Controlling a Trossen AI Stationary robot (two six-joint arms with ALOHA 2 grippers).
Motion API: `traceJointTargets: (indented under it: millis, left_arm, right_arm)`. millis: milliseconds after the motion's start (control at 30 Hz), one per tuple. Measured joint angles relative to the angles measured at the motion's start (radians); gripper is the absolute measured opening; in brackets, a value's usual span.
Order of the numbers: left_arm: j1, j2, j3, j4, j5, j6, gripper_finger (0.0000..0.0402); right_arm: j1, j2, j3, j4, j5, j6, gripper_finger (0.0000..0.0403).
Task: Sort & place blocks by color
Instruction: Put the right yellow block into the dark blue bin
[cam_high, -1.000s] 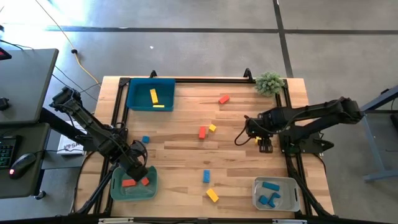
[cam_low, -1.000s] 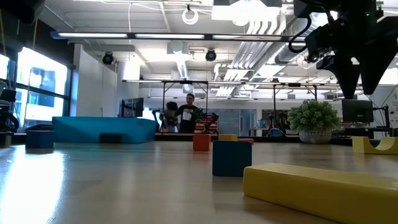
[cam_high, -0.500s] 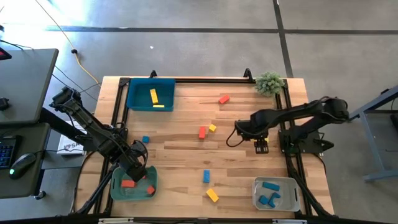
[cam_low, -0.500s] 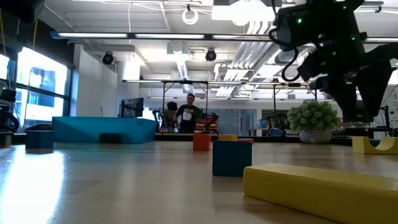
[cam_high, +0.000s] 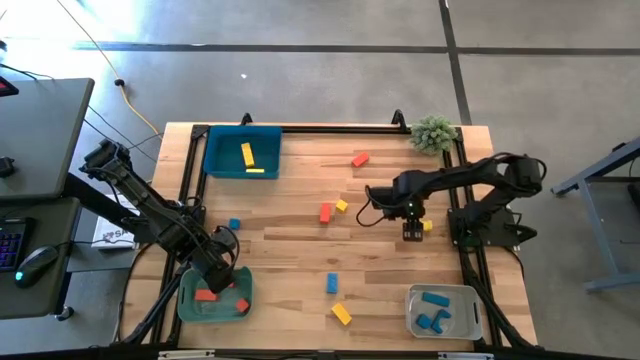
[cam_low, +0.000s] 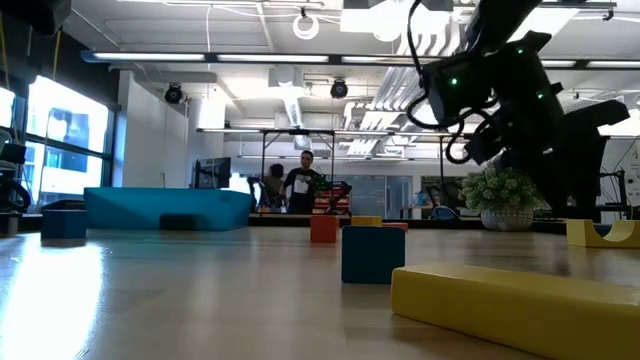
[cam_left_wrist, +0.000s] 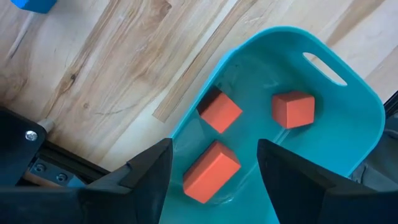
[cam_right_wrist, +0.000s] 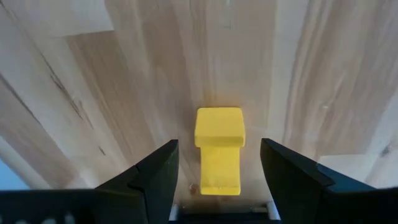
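Blocks (cam_left_wrist: 219, 111): three red-orange in tray (cam_left_wrist: 348, 106)

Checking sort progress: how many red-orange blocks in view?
5. Three red-orange blocks lie in the teal tray below the left gripper; one on the table toward its far side; one mid-table beside a yellow cube. The arms may hide others.

One camera looks straight down on the whole table (cam_high: 400, 260); another sits at tabletop level facing the room. Each wrist camera looks down closely: left into the green tray (cam_left_wrist: 348, 118), right onto a yellow block on the wood, both visible from overhead
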Motion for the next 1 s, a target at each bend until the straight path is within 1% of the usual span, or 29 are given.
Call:
traceJointTargets:
  millis: [233,567,633,800,967,1000]
  left_arm:
    - [0.000,0.000,0.000,0.000,0.000,0.008,0.0225]
    - [0.000,0.000,0.000,0.000,0.000,0.018,0.0225]
    - [0.000,0.000,0.000,0.000,0.000,0.019,0.0225]
    - [0.000,0.000,0.000,0.000,0.000,0.018,0.0225]
    - [0.000,0.000,0.000,0.000,0.000,0.019,0.0225]
    - [0.000,0.000,0.000,0.000,0.000,0.019,0.0225]
  right_arm:
    - [-0.027,0.057,0.000,0.017,0.001,-0.014,0.0213]
    - [-0.028,0.138,0.000,0.033,0.013,-0.022,0.0212]
    - [-0.028,0.151,0.000,0.033,0.013,-0.030,0.0207]
    - [-0.028,0.171,0.000,0.036,0.014,-0.040,0.0173]
    - [-0.032,0.171,0.001,0.033,0.005,-0.038,0.0110]
    - [-0.034,0.170,0.001,0.033,0.001,-0.037,0.0103]
